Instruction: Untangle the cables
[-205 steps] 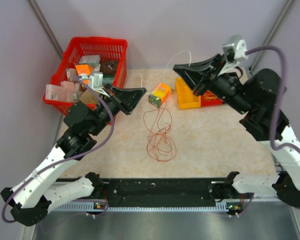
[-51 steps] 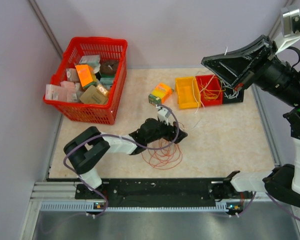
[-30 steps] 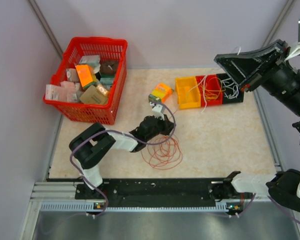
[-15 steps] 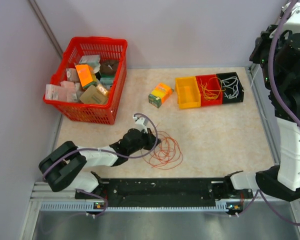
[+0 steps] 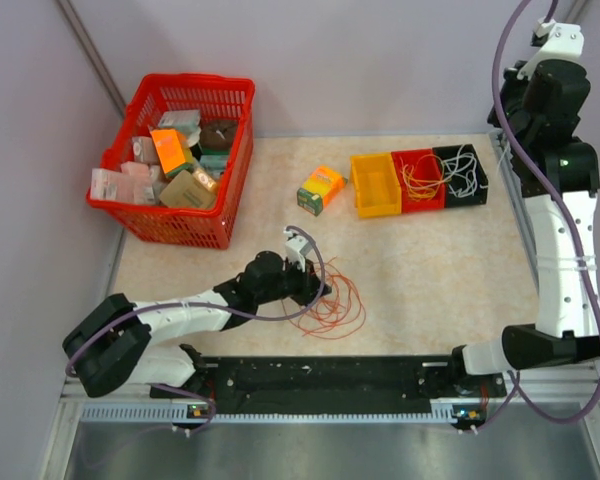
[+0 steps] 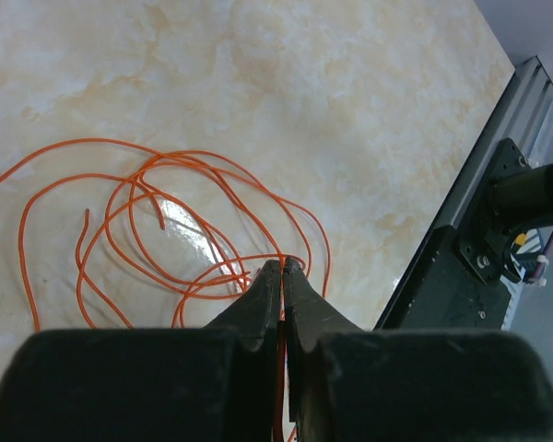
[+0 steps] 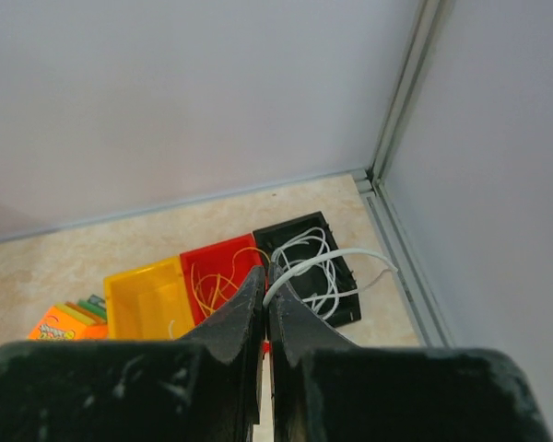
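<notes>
Our right jaws have moved from the bins (image 5: 375,190) to the surface's far-right corner, clenched seemingly on a white cable (image 7: 306,263). Left jaws grip the orange cable (image 5: 332,305), alone by the near edge: separation nearly done.

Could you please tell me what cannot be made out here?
- Left wrist view: near loops of the orange cable, hidden behind the left gripper.
- Top view: that gripper's fingertips, under its own wrist.
- Right wrist view: held end of the white cable, lost inside the right gripper.
- Top view: labels in the red basket, too small.
</notes>
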### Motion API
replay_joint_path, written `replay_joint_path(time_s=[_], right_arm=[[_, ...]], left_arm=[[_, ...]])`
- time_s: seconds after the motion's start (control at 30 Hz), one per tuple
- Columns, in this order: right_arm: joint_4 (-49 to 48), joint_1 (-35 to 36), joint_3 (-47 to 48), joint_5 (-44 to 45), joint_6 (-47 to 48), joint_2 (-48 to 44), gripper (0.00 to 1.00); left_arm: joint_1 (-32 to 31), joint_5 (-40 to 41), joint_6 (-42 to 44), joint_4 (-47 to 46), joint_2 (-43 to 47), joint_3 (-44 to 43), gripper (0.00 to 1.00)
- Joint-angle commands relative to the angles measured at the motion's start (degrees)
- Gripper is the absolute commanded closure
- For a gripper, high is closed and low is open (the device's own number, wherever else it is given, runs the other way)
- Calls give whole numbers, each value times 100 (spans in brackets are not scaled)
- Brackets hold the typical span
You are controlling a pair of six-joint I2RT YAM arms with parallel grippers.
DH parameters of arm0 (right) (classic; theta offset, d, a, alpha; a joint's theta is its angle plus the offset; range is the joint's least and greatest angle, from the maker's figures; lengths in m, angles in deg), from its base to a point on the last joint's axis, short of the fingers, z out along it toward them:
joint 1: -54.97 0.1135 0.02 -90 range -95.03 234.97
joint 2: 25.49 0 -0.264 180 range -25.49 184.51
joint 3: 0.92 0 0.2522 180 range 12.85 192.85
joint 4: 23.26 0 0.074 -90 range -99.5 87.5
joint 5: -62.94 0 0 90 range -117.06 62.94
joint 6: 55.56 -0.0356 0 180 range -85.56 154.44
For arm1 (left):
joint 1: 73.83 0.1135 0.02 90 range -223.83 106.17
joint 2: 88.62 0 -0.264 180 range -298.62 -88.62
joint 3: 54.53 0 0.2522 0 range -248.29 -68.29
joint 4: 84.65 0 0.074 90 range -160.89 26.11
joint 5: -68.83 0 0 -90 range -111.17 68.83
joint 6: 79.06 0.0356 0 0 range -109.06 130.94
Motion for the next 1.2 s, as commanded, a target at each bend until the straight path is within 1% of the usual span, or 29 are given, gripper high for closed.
replay_joint_path(time_s=[0.0, 0.07, 0.2, 0.3, 0.47, 0.53, 0.77, 0.93, 1.17], right_arm=[[-774, -163, 95, -426, -54, 286, 100], [-924, -206, 192, -523, -63, 505, 100], [-950, -286, 701, -655, -124, 998, 100], [-977, -373, 886, -716, -72, 1244, 100], [-1073, -541, 790, -857, -115, 1482, 100], [-1178, -734, 694, -936, -116, 1552, 100], [-1486, -822, 614, -1033, -10, 2035, 100], [-1601, -840, 763, -1051, 87, 2466, 100], [-1601, -875, 1273, -1261, 43, 2818, 100]], left_arm=[[-16, -331, 265, -365, 57, 134, 100], [-25, -348, 265, -374, 30, 125, 100], [-25, -427, 273, -488, -31, 142, 100], [-25, -436, 265, -506, -84, 134, 100], [-25, -454, 273, -550, -84, 151, 100], [-25, -463, 273, -550, -93, 151, 100], [-25, -506, 282, -559, -110, 151, 100], [-25, -524, 282, -567, -102, 160, 100], [-25, -507, 273, -567, -110, 151, 100]])
